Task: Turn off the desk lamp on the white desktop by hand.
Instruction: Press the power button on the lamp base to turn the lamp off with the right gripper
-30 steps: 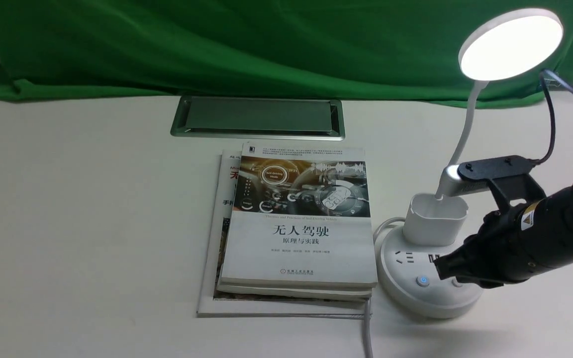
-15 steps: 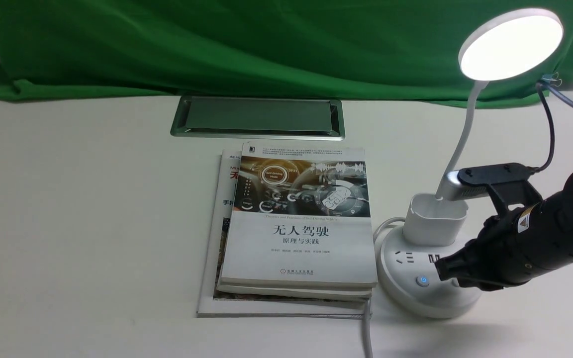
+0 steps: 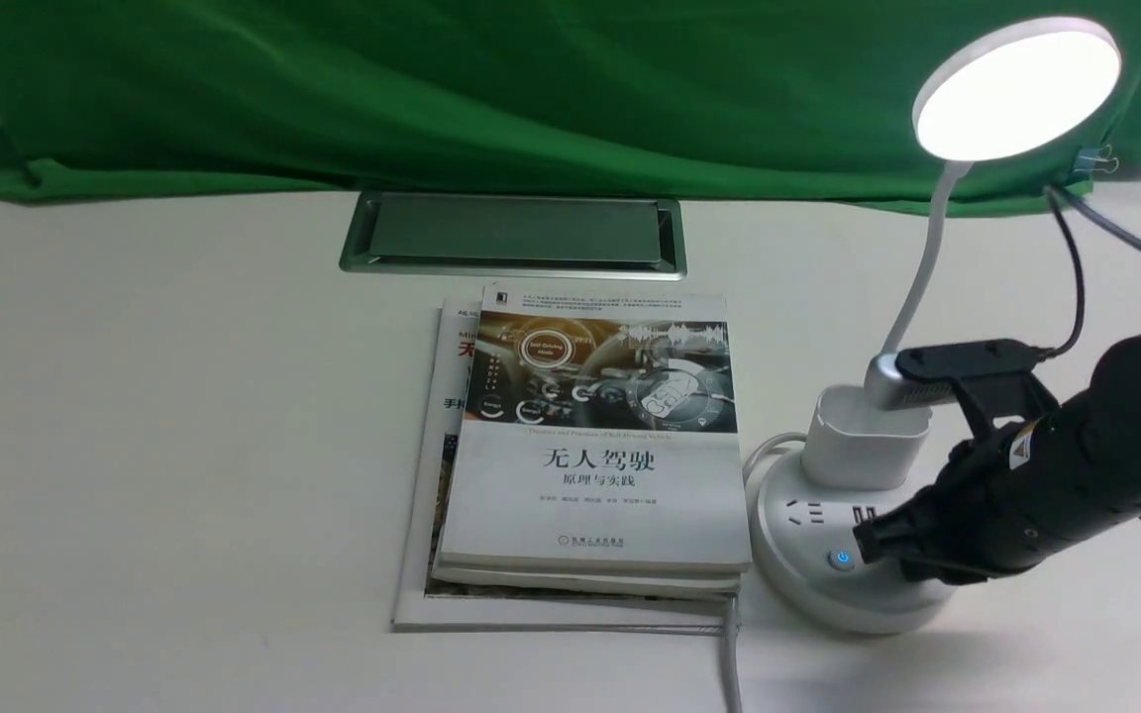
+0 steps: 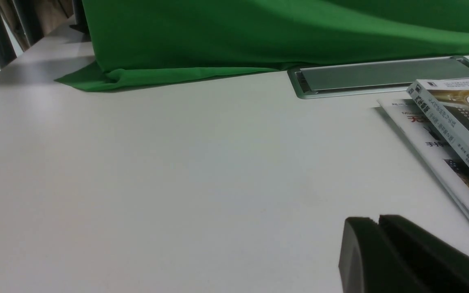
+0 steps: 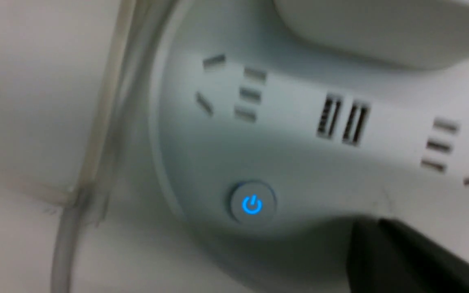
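The desk lamp [image 3: 863, 446] stood on the white desktop [image 3: 184, 396] with its disc head [image 3: 1016, 89] lit. All positions below are given from the lamp's round base [image 3: 808, 569].

- Books [image 3: 590, 446]: a stack just beside the base, on the robot's left of it.
- Silver hatch [image 3: 511, 233]: well apart from the base, toward the green cloth [image 3: 432, 89].
- Power button [image 3: 841, 560]: on the base's near rim, glowing blue.
- Right gripper [image 3: 870, 543]: low over the base, its tip just beside the power button. The jaws appeared pressed together into one blunt point. Whether the tip touched the base could not be told.
- Left gripper [image 4: 379, 221]: far from the base, beyond the books, jaws together and holding nothing.

Handling assessment: the base looked broad and flat, so it should sit steady under a downward press. Its smooth plastic could let a tip skid. The thin neck [image 3: 917, 287] looked flexible and should not be gripped. No grasp seemed necessary; a light, square push on a button should suffice.
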`<state>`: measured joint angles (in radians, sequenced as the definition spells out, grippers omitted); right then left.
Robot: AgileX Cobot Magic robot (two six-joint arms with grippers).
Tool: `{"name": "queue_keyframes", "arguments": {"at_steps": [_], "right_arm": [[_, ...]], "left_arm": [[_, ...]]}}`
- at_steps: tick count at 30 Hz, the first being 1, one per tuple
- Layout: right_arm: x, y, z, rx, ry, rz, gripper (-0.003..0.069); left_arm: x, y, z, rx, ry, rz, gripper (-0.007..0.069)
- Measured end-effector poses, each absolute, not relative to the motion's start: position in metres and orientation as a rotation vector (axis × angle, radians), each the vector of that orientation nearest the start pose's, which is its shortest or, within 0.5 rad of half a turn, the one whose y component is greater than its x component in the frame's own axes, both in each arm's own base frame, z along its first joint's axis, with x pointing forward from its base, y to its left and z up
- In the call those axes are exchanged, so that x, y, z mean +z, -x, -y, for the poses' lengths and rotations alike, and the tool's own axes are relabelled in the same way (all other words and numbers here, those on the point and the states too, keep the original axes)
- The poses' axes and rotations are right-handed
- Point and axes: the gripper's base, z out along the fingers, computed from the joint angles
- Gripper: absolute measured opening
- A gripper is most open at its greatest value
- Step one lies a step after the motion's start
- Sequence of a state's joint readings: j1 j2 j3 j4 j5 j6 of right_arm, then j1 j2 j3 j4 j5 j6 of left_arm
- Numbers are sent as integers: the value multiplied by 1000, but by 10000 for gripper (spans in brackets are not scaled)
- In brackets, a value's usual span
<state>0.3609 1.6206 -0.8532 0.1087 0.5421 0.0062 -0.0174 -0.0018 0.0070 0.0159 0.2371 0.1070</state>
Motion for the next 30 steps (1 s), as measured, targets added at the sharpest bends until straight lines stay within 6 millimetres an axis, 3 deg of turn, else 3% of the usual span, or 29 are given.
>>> {"name": "queue_keyframes", "arguments": {"at_steps": [11,20,30], "right_arm": [[196,-269,-105,208,358,-2704,36],[176,-277,-103,190,342,-2752,36],[185,-275,-102,198,338,-2720,37]], "left_arm": [[189,-56,1,81,-118,-1723,20],[189,-56,1,81,-118,-1723,20],[189,-56,1,81,-118,-1723,20]]}}
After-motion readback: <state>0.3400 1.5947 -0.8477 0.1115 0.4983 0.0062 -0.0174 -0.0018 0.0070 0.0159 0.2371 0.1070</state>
